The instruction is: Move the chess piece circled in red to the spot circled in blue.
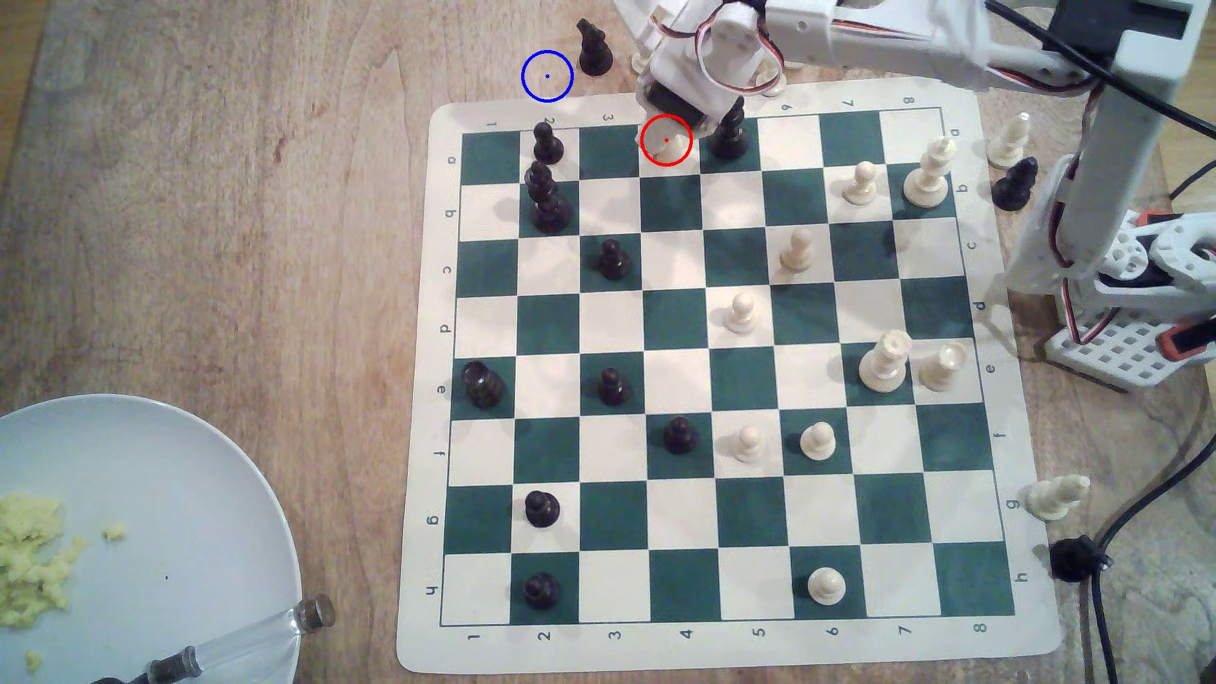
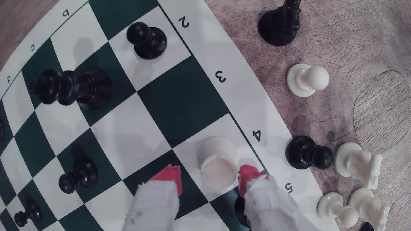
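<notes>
The chess piece circled in red is a short cream rook (image 1: 666, 143) on a white square at the far edge of the green-and-white board (image 1: 684, 513). My gripper (image 1: 670, 117) hangs right over it. In the wrist view the rook (image 2: 216, 155) stands between the red-tipped fingers of the gripper (image 2: 210, 177), which is open. One fingertip (image 2: 245, 175) sits close against the rook, while the other (image 2: 171, 177) stands a little apart from it. The spot circled in blue (image 1: 547, 76) is bare wood off the board, toward the exterior view's left of the rook.
A black knight (image 1: 594, 49) stands just beside the blue ring. A tall black piece (image 1: 729, 135) is on the square beside the rook. Captured pieces (image 2: 308, 80) lie on the wood past the board edge. A plate (image 1: 197, 473) sits at lower left.
</notes>
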Controlling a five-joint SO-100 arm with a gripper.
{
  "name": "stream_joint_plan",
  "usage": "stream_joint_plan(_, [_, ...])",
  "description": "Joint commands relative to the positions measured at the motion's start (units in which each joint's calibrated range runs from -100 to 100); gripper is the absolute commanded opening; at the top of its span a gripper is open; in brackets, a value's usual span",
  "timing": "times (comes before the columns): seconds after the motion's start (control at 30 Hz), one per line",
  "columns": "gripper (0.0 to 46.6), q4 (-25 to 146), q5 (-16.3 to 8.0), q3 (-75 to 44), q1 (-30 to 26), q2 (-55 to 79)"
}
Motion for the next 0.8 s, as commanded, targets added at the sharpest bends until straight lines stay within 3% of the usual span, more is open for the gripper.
stream_joint_plan(0.0, [13.8,-1.17,0.15,-2.81,-0.23,-0.99])
stream_joint_plan(0.77, [11.6,-2.48,0.15,-1.18,-0.31,0.54])
